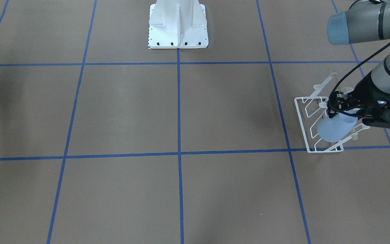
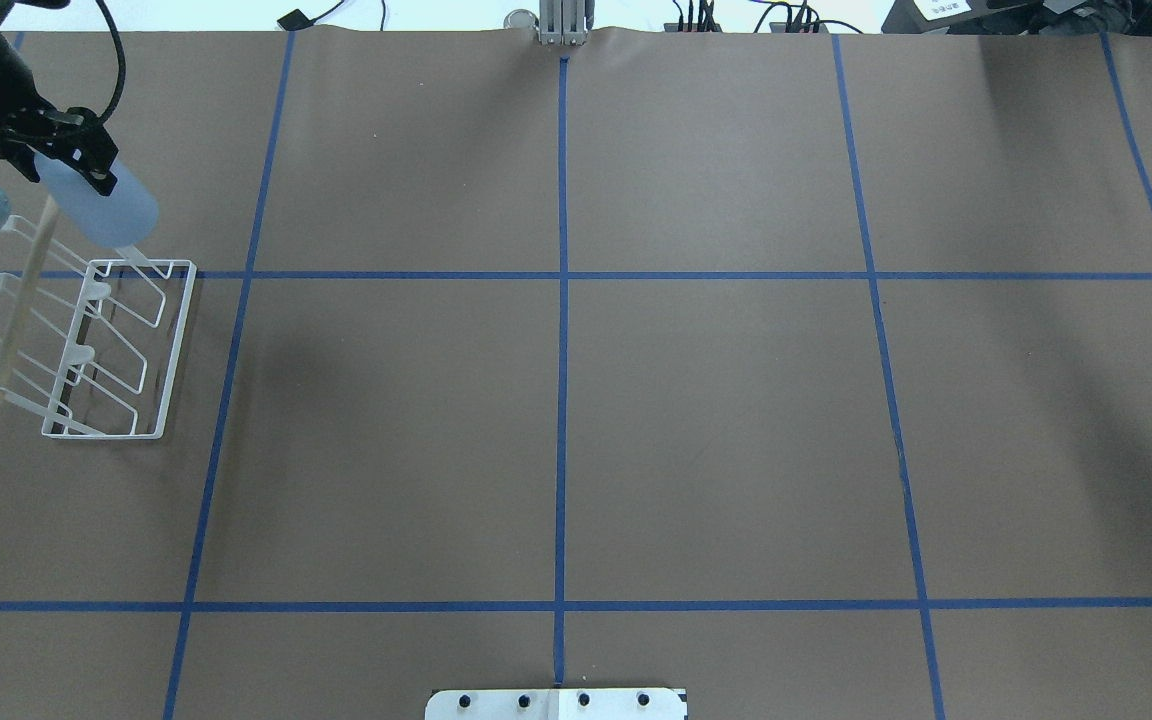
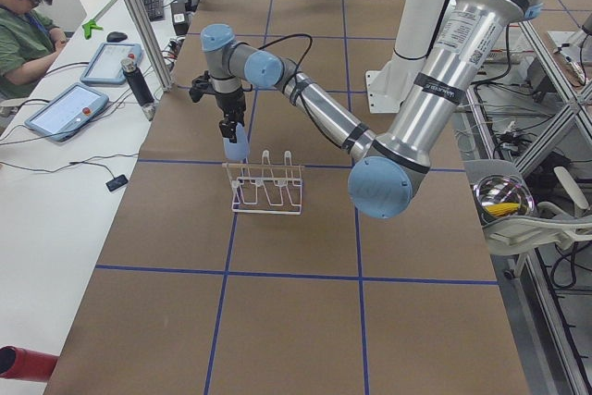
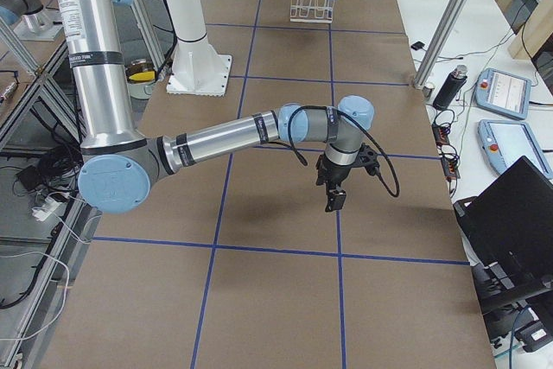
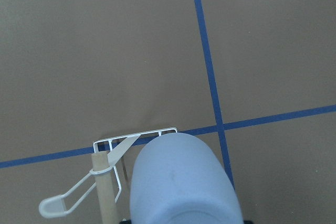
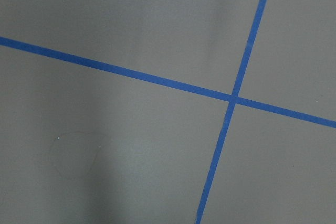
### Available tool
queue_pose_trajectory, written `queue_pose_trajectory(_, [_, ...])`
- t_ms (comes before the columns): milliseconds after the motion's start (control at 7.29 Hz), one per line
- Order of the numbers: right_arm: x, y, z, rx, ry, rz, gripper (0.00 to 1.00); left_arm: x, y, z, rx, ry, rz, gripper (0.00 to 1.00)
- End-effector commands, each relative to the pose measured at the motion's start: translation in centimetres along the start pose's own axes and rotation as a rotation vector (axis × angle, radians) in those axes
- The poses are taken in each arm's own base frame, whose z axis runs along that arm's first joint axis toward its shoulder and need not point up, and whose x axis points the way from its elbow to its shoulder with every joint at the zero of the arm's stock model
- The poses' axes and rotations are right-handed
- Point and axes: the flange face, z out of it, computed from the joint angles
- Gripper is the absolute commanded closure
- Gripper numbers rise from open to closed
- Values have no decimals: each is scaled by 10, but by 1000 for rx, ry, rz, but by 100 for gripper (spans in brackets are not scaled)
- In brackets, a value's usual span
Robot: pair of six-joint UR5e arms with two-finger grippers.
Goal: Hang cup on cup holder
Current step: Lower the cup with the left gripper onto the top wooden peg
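Observation:
The pale blue-grey cup point(image 1: 336, 130) is held by its narrow base in my left gripper point(image 1: 342, 109), rim pointing down and tilted. It hangs over the far end of the white wire cup holder point(image 1: 302, 125), close above an end prong; I cannot tell whether it touches. The overhead view shows the left gripper point(image 2: 66, 160), cup point(image 2: 106, 208), cup holder point(image 2: 177, 350) and its wooden rod point(image 2: 26, 300). The left wrist view shows the cup point(image 5: 181, 182) over the cup holder's corner point(image 5: 113, 153). My right gripper point(image 4: 335, 200) hangs over bare table in the exterior right view only; it is open.
The robot's white base plate point(image 1: 178, 27) stands at the table's robot-side edge. An operator point(image 3: 23, 16) sits beside the table with tablets and a dark bottle point(image 3: 139, 80). A metal bowl point(image 3: 504, 199) sits off the table. Blue tape lines grid the brown surface.

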Motion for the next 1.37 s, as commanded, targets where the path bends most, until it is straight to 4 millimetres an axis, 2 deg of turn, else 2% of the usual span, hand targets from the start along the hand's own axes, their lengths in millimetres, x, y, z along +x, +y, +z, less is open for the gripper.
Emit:
queue_pose_trajectory(0, [0,0,0,0,0,0,0,7,3,14,-23,1,11,100])
queue_pose_trajectory(137, [0,0,0,0,-1,0,0,11,3,30,-53,-3,12,100])
queue_pose_trajectory(412, [-2,0,0,3,-19,-1,0,-2,-6,56,-64,-6,10,100])
queue_pose_trajectory(549, [-3,0,-1,4,-22,-2,0,-14,-3,69,-61,-4,12,77])
queue_pose_trajectory(686, [-4,0,-3,8,-22,-4,0,-19,1,73,-53,-1,17,1])
queue_pose_trajectory(824, [-6,0,-5,12,-25,-7,0,-15,4,66,-36,8,15,1])
queue_pose_trajectory(1098, [-6,0,-6,13,-29,-7,0,-4,10,38,-14,20,20,1])
queue_pose_trajectory(1235, [-6,1,-6,13,-29,-9,0,5,14,15,-17,17,6,1])
